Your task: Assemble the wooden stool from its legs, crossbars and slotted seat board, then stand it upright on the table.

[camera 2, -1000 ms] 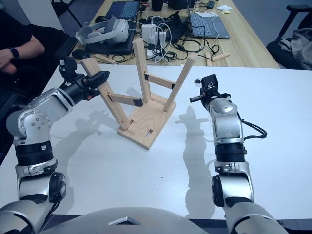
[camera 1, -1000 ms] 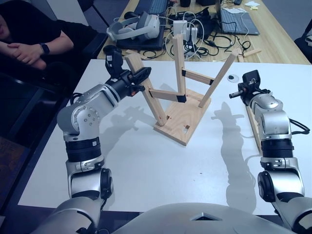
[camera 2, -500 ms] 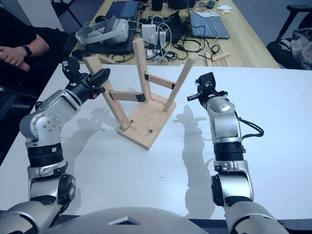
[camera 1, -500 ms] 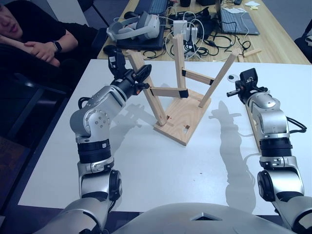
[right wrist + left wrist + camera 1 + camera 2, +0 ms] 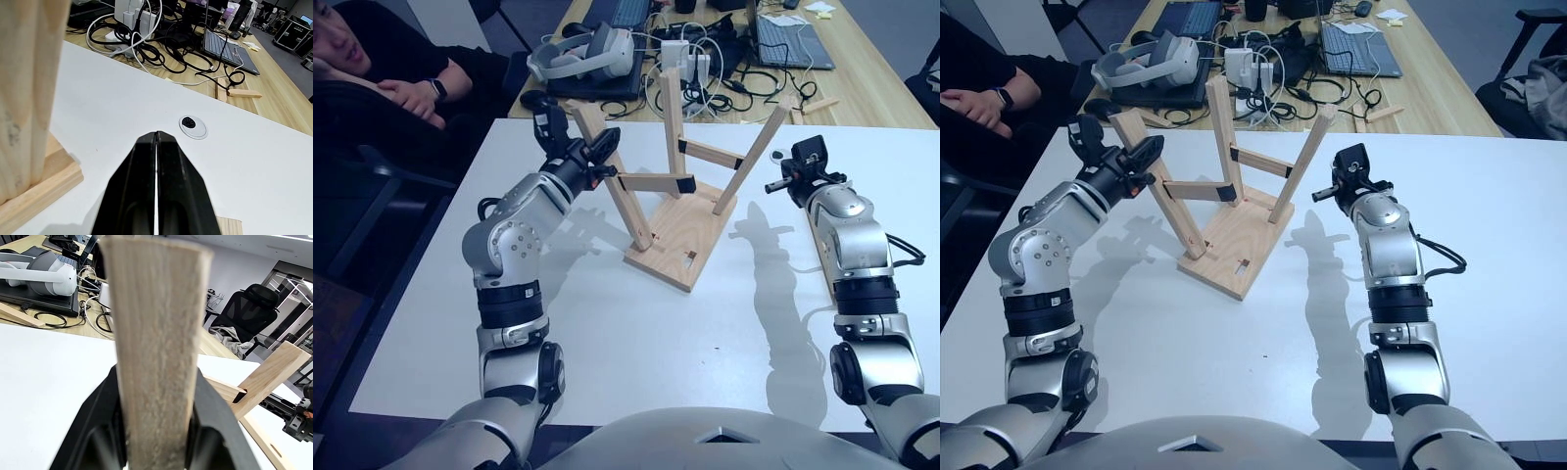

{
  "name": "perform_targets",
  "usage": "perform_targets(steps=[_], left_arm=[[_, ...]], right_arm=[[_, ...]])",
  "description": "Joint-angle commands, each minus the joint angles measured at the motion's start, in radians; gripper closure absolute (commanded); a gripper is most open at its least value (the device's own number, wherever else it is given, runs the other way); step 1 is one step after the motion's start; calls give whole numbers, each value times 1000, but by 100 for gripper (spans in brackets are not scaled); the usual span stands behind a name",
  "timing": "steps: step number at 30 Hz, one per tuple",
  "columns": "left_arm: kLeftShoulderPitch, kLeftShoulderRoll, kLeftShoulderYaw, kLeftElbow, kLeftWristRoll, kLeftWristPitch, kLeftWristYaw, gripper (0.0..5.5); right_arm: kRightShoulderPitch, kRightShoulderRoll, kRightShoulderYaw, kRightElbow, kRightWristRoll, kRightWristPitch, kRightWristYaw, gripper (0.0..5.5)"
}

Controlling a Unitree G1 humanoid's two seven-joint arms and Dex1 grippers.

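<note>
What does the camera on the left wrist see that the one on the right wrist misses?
Left wrist view alone: the left gripper clamped on a stool leg, a white headset and a black office chair. Right wrist view alone: a round cable grommet. Both: the white table, the wooden stool and cables on the desk behind.

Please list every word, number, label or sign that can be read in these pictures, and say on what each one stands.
None can be read. The seat board and its legs carry no lettering. Any print on the headset and the laptop behind the table is too small to read.
</note>
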Motion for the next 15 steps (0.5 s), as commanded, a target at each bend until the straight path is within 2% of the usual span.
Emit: perform_targets(steps=[1,15], left_arm=[[-21,10,-6,-4,17,-34,-17,448],[115,-26,-117,-44,105,-161,-48,448]], right_arm=[[-13,-3,3,4,12,-5,7,550],[-8,2,-5,-8,35,-22,4,550]])
